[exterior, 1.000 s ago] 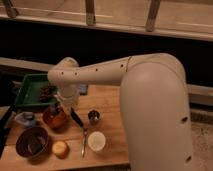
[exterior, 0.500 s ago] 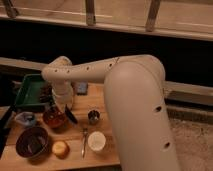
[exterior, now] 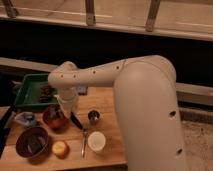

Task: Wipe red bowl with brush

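Note:
The red bowl (exterior: 52, 119) sits on the wooden table (exterior: 107, 100), left of centre, partly covered by my arm. My gripper (exterior: 64, 111) hangs straight over the bowl's right half, at its rim. The slim black brush (exterior: 75, 120) slants down and to the right from the gripper, its dark end just past the bowl's right edge. The part of the brush inside the gripper is hidden.
A green tray (exterior: 30, 90) stands at the back left. A dark maroon bowl (exterior: 32, 142) is at the front left, a yellow-orange thing (exterior: 60, 148) beside it. A silver fork (exterior: 83, 142), a white cup (exterior: 96, 140) and a small metal cup (exterior: 93, 116) lie to the right.
My arm has come down a little over the last second, and the gripper with the brush has sunk with it over the red bowl.

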`<state>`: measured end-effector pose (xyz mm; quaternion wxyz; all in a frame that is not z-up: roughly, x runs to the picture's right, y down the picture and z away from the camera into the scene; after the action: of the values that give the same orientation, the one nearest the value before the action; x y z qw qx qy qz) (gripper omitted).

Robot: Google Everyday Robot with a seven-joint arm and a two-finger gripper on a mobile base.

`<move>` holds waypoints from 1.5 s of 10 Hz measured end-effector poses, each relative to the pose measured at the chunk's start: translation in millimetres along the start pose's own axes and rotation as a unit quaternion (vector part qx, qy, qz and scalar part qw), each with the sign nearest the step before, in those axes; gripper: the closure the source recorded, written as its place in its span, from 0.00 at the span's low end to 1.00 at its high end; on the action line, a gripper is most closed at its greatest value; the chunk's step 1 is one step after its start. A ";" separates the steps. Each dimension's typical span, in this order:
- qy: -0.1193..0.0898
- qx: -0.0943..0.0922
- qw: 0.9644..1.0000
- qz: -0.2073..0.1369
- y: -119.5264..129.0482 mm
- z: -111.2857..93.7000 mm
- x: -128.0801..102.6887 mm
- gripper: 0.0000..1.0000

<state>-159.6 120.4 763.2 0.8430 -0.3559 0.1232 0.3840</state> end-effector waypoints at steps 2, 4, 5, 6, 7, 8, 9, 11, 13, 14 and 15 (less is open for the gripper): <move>-0.003 0.017 1.000 0.019 -16.8 -6.1 3.4 1.00; -0.009 0.032 0.999 0.015 -17.1 -15.7 -8.7 1.00; -0.014 0.036 0.999 0.007 -11.9 -20.1 -22.1 1.00; -0.017 0.039 0.999 -0.004 -4.0 -22.9 -36.0 1.00; -0.020 0.038 0.999 -0.016 3.5 -23.5 -44.4 1.00; -0.019 0.038 0.999 -0.029 11.8 -22.5 -48.9 1.00; -0.016 0.038 0.998 -0.039 19.5 -19.9 -48.4 1.00; -0.002 0.040 0.998 -0.053 26.1 -13.5 -33.8 1.00; 0.010 0.041 0.998 -0.047 17.3 -9.9 -12.2 1.00; 0.010 0.037 0.999 -0.034 7.4 -11.3 -3.8 1.00; 0.007 0.035 0.999 -0.022 -3.1 -14.2 -3.4 1.00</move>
<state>-158.7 107.2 756.2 0.8622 -0.3314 0.1352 0.3584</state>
